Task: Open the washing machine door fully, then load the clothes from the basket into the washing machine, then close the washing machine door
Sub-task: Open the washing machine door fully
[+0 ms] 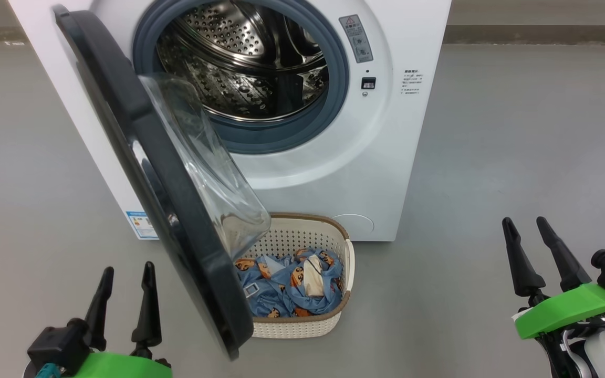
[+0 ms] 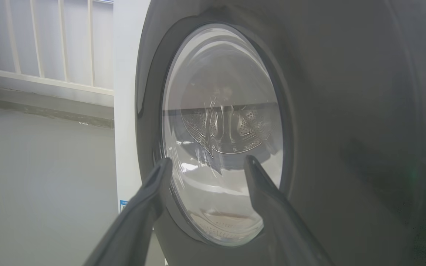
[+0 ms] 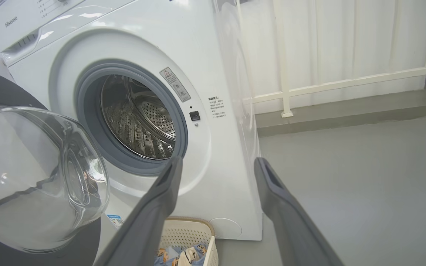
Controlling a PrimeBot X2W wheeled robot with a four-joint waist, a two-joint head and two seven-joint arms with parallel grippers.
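Note:
The white washing machine (image 1: pixel 381 157) stands ahead with its steel drum (image 1: pixel 244 63) exposed. Its black round door (image 1: pixel 139 173) hangs partly open toward me, glass bowl (image 1: pixel 213 173) bulging over the basket. The cream basket (image 1: pixel 329 239) sits on the floor at the machine's foot and holds blue bear-print clothes (image 1: pixel 287 286). My left gripper (image 1: pixel 126 273) is open at lower left, just left of the door's outer face (image 2: pixel 346 111). My right gripper (image 1: pixel 525 223) is open at lower right, well clear of the machine (image 3: pixel 216 74). The door's glass (image 3: pixel 31 177) and the basket (image 3: pixel 207 236) show in the right wrist view.
Grey floor (image 1: pixel 518 131) spreads around the machine on both sides. A white railing (image 3: pixel 346 81) runs behind the machine on a low grey kerb. A blue label (image 1: pixel 142 226) sticks to the machine's lower left front corner.

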